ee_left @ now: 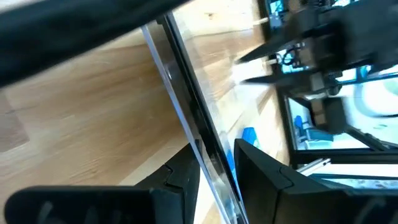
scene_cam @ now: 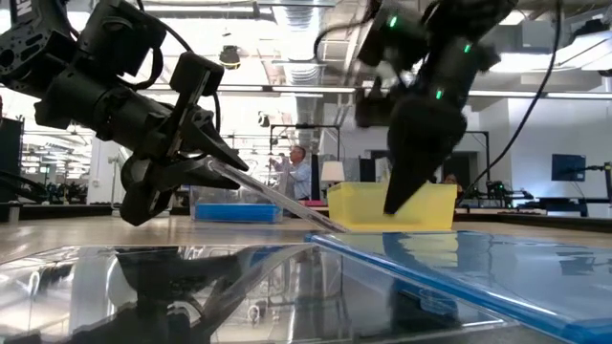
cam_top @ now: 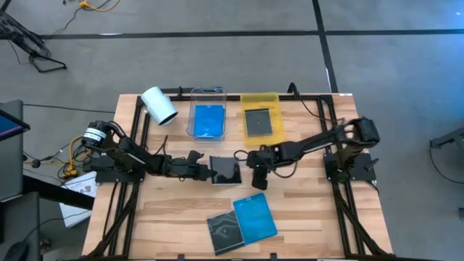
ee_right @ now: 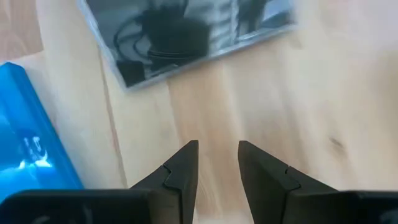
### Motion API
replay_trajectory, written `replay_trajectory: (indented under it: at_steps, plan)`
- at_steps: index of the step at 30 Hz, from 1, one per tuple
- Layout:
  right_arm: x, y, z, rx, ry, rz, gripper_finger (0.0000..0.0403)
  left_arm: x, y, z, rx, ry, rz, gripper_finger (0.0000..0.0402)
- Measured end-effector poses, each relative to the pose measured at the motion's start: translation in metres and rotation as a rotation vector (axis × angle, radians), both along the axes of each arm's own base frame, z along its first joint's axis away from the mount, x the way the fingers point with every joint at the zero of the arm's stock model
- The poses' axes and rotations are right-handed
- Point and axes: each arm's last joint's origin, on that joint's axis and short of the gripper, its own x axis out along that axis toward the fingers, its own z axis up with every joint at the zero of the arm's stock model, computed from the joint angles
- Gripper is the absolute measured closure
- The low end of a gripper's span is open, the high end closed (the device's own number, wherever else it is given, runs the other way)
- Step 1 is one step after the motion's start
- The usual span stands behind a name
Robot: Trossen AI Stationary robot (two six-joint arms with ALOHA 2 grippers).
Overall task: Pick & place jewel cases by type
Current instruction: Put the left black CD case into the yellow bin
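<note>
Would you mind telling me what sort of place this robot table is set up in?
Probably a large open robotics lab or workshop. The low view shows exposed ceiling ducts and strip lights, more workbenches and a standing person behind the wooden slatted table; the high view shows grey concrete floor with loose cables.

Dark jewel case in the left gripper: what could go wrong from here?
1. The left gripper pinches the dark jewel case only at its edge, tilted with the far edge low in the low view; it may pivot or slip.
2. The right gripper hangs open close beside it; carrying the case toward the yellow tray could clip that arm.
</note>
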Motion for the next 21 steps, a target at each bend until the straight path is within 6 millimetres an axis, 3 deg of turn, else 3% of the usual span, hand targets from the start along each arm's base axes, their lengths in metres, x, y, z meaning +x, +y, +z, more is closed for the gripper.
replay_trajectory:
  at_steps: [12, 17, 21]
  plan:
    - [-0.074, 0.0, 0.094, -0.154, -0.078, -0.268, 0.0294, 0.0, 0.0, 0.0, 0.0, 0.002, 0.001, 0.0311]
    - [-0.093, 0.0, 0.116, -0.186, -0.181, -0.369, 0.0294, 0.0, 0.0, 0.0, -0.001, -0.003, 0.001, 0.0311]
    - [-0.097, 0.002, 0.12, -0.193, -0.21, -0.379, 0.0294, 0.001, 0.0, 0.002, 0.001, -0.022, -0.002, 0.0311]
